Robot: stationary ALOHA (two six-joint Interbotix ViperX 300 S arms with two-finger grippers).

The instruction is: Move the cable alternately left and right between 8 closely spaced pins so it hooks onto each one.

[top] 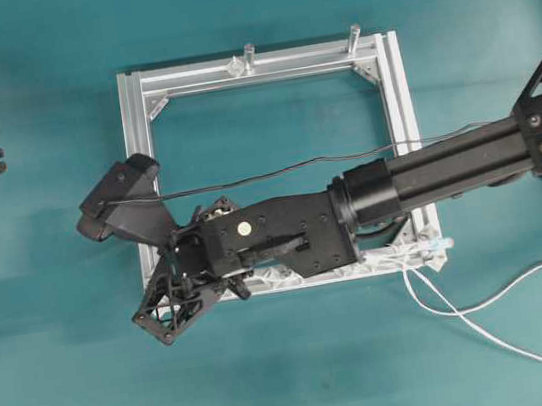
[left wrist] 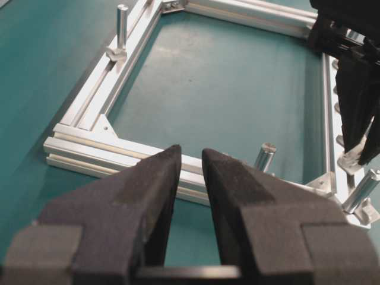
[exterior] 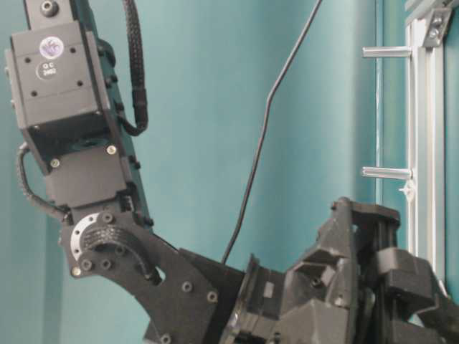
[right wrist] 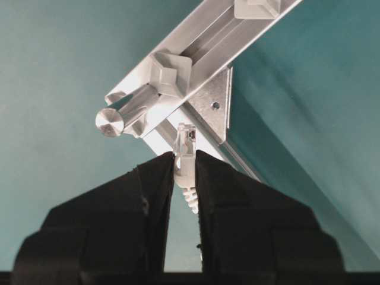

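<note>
1. White cable (top: 530, 323) has its clear plug (right wrist: 184, 148) pinched between the narrowly parted fingers (right wrist: 148, 190) of the right tool (right wrist: 184, 172), with the ribbed boot of the plug running back between them.
2. Just ahead of that tool's tips lies the corner of the silver aluminium frame (right wrist: 219, 35), where a grey post (right wrist: 122, 113) points toward the camera.
3. Two whitish pins sit on the rail just beyond the post.
4. Behind the right tool, from overhead, the cable leaves the frame's near right corner and loops loosely over the teal table (top: 75, 392).
5. Left tool (left wrist: 191, 163) hangs well apart from the cable, its jaws parted and holding nothing, with the frame's near rail just ahead of its tips.
</note>
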